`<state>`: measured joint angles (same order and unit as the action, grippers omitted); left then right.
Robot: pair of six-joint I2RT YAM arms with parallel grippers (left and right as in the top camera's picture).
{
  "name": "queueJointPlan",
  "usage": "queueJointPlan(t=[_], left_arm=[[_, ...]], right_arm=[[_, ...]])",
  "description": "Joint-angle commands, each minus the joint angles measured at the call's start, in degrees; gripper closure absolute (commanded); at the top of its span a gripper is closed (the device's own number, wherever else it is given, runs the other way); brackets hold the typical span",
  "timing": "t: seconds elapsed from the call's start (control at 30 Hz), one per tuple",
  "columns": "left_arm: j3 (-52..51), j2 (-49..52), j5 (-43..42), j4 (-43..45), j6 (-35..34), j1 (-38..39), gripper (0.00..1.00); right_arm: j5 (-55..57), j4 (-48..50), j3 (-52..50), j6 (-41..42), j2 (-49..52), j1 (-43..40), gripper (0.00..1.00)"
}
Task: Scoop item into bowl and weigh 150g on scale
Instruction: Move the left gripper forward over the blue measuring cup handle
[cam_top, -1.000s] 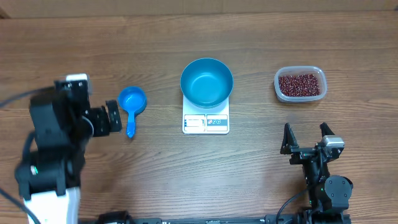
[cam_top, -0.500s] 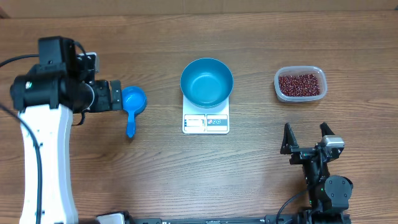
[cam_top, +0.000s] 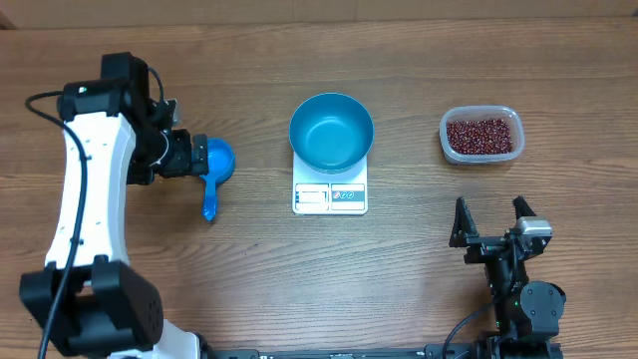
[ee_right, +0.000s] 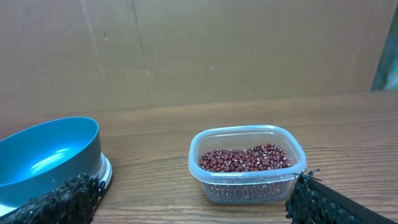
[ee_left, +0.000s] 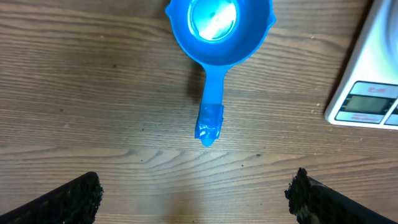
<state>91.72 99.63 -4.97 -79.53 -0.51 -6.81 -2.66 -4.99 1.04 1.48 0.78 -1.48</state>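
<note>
The blue bowl (cam_top: 332, 131) stands empty on the white scale (cam_top: 330, 196) at the table's middle. Dark red-brown beans (cam_top: 480, 136) fill a clear tub (cam_top: 445, 135) at the far right. A small blue scoop (cam_top: 213, 165) lies left of the scale, handle pointing toward the front edge. My left gripper (cam_top: 191, 157) hovers open just left of the scoop's cup. In the left wrist view the scoop (ee_left: 217, 25) lies ahead of the wide-apart left gripper (ee_left: 196, 196). My right gripper (cam_top: 489, 221) stands open near the front right, empty. Its wrist view faces the beans (ee_right: 245, 158) and bowl (ee_right: 46, 158).
The scale's corner with its display (ee_left: 367, 93) shows at the right edge of the left wrist view. A cardboard wall (ee_right: 217, 50) rises behind the table's far edge. The left arm's white link (cam_top: 85, 199) stretches along the table's left side.
The left arm has come down and turned, bringing its open gripper closer to the scoop's cup. The right arm, bowl, scale and tub have not moved.
</note>
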Motion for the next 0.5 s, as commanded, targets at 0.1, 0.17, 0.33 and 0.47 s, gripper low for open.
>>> queueJointPlan(t=[0.1,0.17,0.33,0.47], left_arm=[[1.3,4.2,-1.1,-0.1,-1.4,-0.2,0.00],[1.3,5.6,-1.2,-0.2,-1.4,-0.2,0.00],[1.0,7.3,-0.9,0.3,-1.4,1.1,0.01],[-0.8,7.3,-0.5,2.3,-1.6,3.1,0.00]], right_arm=[[0.0,0.3,-0.6,0.0,-0.5,-0.1,0.00],[0.0,0.3,-0.6,0.0,-0.5,-0.1,0.00],[0.0,0.3,-0.6,0.0,-0.5,-0.1,0.00],[0.0,0.3,-0.6,0.0,-0.5,-0.1,0.00]])
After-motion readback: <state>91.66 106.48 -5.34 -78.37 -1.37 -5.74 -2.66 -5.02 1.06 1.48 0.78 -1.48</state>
